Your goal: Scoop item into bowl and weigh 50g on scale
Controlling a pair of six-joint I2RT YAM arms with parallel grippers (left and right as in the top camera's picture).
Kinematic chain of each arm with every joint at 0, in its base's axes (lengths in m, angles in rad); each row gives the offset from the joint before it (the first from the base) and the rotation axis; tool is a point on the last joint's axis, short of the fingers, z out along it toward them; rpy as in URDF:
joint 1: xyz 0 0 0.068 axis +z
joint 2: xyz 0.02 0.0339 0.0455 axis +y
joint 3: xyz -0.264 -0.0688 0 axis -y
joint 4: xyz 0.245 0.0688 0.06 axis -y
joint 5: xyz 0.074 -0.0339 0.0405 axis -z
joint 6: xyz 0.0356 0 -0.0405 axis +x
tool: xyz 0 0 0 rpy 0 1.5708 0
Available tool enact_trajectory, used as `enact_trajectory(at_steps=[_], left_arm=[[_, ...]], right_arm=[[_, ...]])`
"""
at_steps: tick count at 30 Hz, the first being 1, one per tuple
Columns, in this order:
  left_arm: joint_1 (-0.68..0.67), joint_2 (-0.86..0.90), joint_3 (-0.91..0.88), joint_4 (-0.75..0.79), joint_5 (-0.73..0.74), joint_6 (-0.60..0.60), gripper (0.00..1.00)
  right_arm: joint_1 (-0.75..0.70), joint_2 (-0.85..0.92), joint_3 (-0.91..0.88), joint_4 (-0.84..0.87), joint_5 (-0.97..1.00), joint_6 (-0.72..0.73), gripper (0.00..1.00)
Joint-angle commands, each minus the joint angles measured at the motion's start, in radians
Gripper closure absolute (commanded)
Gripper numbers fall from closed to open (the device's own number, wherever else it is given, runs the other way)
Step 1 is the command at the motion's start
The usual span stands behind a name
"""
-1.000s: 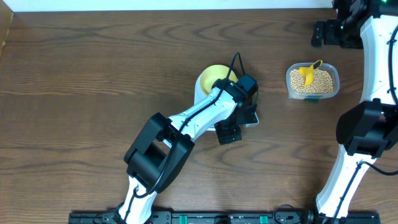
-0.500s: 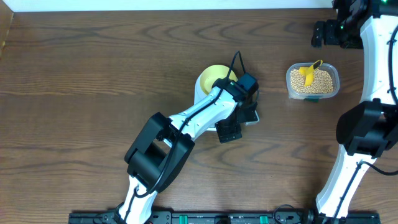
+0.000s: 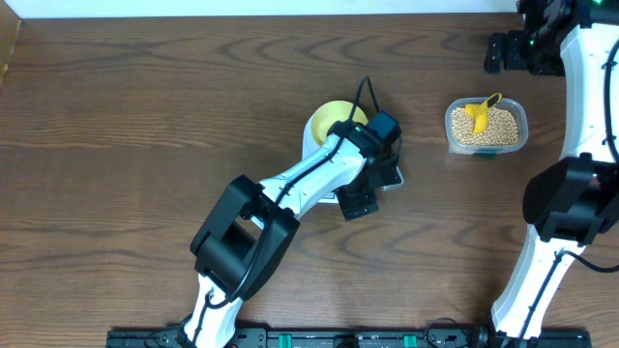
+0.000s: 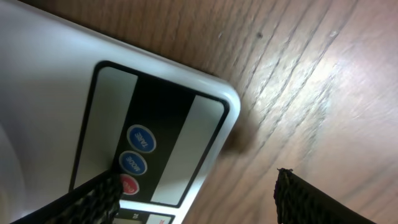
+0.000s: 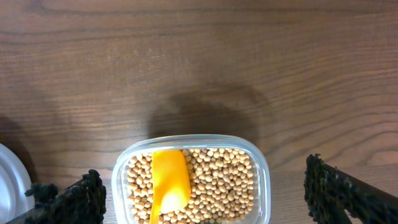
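Note:
The white scale (image 4: pixel 50 74) fills the left of the left wrist view, with two blue buttons (image 4: pixel 141 137) and a red one on its dark panel. My left gripper (image 4: pixel 199 202) hangs open low over that corner, one finger above the panel, the other above bare wood. Overhead, my left gripper (image 3: pixel 375 186) and arm cover most of the scale, and the pale-yellow bowl (image 3: pixel 334 121) shows just behind. The beans (image 5: pixel 217 180) fill a clear tub (image 3: pixel 486 126) with a yellow scoop (image 5: pixel 169 183) lying in them. My right gripper (image 5: pixel 205 199) is open above the tub, holding nothing.
The brown wood table (image 3: pixel 145 116) runs wide to the left and in front. The right arm (image 3: pixel 566 208) stands along the right edge. A white rim (image 5: pixel 9 180) shows at the left edge of the right wrist view.
The left gripper has shifted slightly over the scale's button corner, hiding a little more of its white edge. The right arm, tub and scoop have not moved.

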Motion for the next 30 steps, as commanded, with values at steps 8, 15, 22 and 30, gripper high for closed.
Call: enact_trajectory(at_steps=[8, 15, 22, 30], left_arm=[[0.027, -0.328, -0.019, -0.109, 0.065, -0.344, 0.19], [0.089, -0.357, -0.05, -0.21, 0.064, -0.539, 0.19], [0.154, -0.357, -0.207, -0.035, 0.064, -0.717, 0.17], [0.248, -0.354, -0.278, 0.129, 0.052, -0.73, 0.13]], right_arm=[[0.003, 0.003, 0.004, -0.001, 0.0, 0.012, 0.01], [0.003, 0.003, 0.004, -0.001, 0.0, 0.013, 0.01], [0.003, 0.003, 0.004, -0.001, 0.0, 0.013, 0.01], [0.003, 0.003, 0.004, -0.001, 0.0, 0.012, 0.01]])
